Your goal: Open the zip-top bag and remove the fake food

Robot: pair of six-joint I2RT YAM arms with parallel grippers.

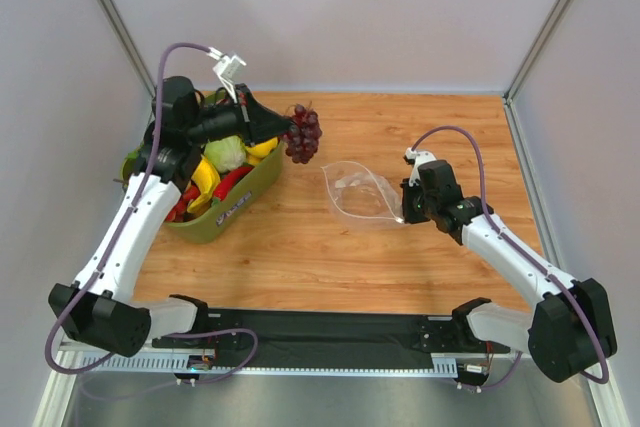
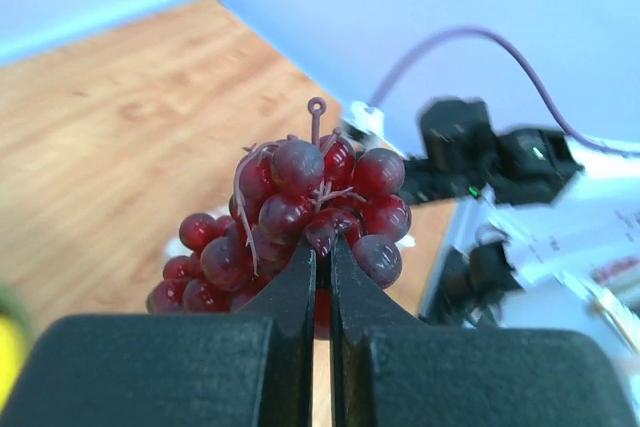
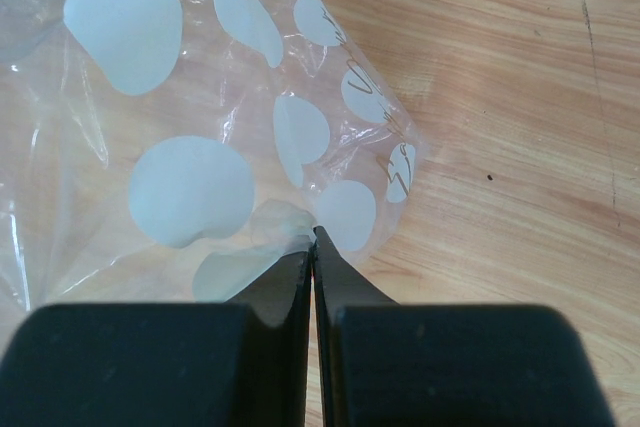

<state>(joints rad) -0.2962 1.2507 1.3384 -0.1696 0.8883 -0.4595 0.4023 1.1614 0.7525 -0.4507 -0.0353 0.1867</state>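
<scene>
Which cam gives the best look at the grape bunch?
Left wrist: the grape bunch is large in mid-frame, stem loop visible, pinched by the left end effector. Top external shows it small, by the green bin's far corner. Right wrist shows only the zip-top bag, no grapes.

Tool (image 3: 314, 247) pinched on dotted bag (image 3: 190, 137)

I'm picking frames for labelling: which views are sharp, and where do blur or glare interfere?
Left wrist: grape bunch sharp with small glossy highlights, right arm behind it blurred. Right wrist: zip-top bag and table grain crisp, no strong glare. Top external: even light, soft shadows, but the clear bag reads faint against the wood.
</scene>
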